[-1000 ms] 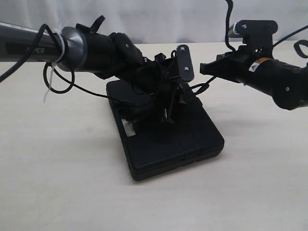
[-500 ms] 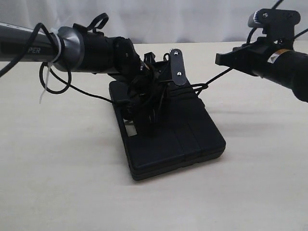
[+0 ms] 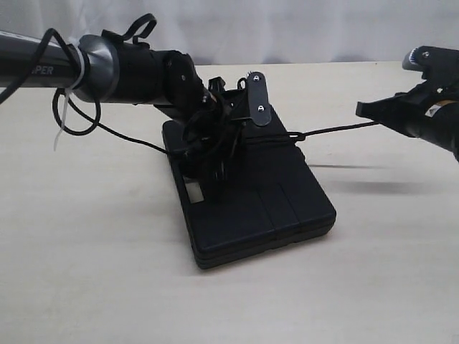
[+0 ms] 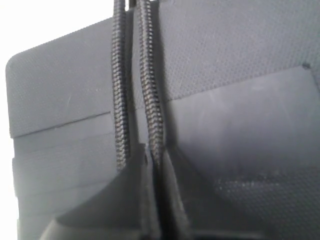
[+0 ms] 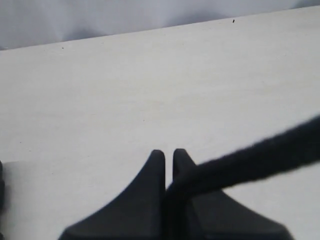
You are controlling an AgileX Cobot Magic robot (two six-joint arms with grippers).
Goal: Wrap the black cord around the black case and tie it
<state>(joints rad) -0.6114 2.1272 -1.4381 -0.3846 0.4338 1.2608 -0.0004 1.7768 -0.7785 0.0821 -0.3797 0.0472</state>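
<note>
At centre right, the thin braided black cord (image 3: 330,130) is running taut from the flat matte-black plastic case (image 3: 265,208) to the right gripper (image 3: 362,109) pinching it (left gripper (image 4: 151,162) clamping one strand).

Black cord (image 4: 120,100) looks braided, black case (image 4: 240,60) matt.

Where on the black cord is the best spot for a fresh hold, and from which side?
The taut straight span of the black cord between the black case and the shut right hand. It hangs clear of the table, so probably from above, fingers across the strand. On the case the strands lie tight against the lid, one in the left hand.
</note>
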